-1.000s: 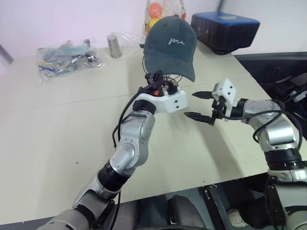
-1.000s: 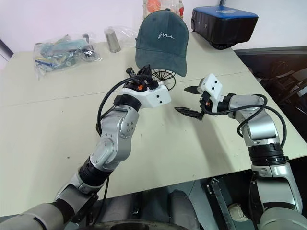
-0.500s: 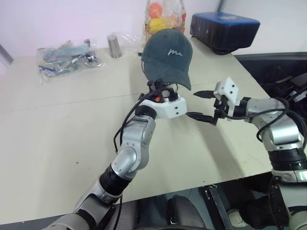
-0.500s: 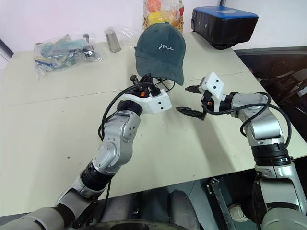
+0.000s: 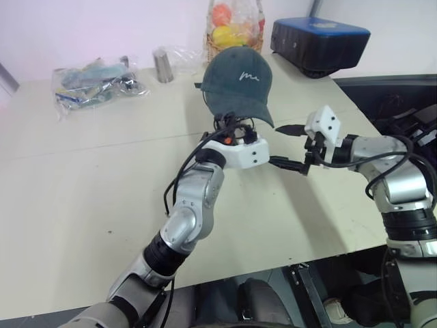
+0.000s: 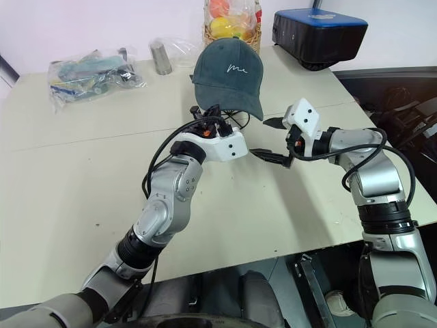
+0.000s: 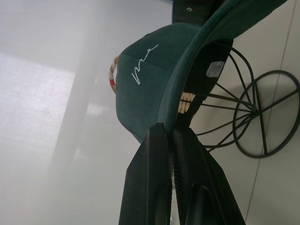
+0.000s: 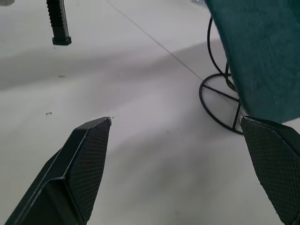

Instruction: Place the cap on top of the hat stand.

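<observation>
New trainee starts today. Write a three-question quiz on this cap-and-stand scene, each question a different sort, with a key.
1. True or false: the left tool is shut on the curved brim of the dark teal-green fabric cap.
2. The cap sits over which thing? A) the woven wicker fruit basket B) the black thin-wire globe hat stand C) the blue-topped black box
3. Fill in: the right tool stands ____, with nothing between its fingers.

Key: 1 true. 2 B. 3 open.
</observation>
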`<action>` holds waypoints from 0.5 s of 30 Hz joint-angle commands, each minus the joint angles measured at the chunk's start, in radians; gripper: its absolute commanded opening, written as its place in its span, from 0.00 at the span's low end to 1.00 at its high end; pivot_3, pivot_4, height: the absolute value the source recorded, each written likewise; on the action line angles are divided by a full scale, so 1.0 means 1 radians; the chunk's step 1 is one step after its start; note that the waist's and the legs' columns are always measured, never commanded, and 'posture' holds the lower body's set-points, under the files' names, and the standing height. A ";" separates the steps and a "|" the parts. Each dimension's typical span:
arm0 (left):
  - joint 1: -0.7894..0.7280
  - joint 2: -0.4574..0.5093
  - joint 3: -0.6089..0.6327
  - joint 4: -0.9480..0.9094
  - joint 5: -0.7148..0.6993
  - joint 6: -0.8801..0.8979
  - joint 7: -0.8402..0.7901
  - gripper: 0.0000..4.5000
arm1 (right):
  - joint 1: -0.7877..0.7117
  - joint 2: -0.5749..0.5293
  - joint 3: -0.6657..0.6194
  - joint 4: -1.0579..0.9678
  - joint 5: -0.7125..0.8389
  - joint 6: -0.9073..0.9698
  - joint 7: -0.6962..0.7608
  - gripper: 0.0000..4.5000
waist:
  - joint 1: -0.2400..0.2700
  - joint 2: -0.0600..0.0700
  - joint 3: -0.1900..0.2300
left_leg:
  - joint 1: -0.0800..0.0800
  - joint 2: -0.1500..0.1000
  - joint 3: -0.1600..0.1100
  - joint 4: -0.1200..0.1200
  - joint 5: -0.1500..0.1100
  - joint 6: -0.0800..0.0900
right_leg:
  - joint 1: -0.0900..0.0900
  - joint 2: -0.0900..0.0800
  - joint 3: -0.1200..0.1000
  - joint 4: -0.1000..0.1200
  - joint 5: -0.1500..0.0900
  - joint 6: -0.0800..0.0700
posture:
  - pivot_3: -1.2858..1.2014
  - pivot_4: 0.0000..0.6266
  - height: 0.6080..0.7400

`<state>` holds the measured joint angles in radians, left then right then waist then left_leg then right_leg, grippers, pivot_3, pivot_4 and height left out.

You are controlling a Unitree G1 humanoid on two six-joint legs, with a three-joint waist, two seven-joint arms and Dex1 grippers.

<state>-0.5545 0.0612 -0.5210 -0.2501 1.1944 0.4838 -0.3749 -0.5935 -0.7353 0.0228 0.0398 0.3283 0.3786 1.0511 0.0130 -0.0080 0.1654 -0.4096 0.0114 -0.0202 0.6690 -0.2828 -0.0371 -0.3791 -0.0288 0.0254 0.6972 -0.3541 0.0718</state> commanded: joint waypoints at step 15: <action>0.029 0.000 0.032 -0.099 -0.098 -0.090 0.005 0.98 | -0.054 -0.001 -0.015 0.024 -0.005 -0.035 0.011 1.00 | -0.001 0.000 0.000 | 0.000 0.000 0.000 0.000 0.000 0.000 | 0.000 0.000 0.000 0.000 0.000 0.000 | 0.52 0.24 1.00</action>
<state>-0.5198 0.0619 -0.5099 -0.2901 1.1308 0.4236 -0.3561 -0.6154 -0.7334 0.0241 0.0754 0.3237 0.3630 1.0586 0.0123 -0.0080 0.1653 -0.4094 0.0116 -0.0202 0.6689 -0.2828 -0.0371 -0.3791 -0.0288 0.0254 0.6972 -0.3540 0.0718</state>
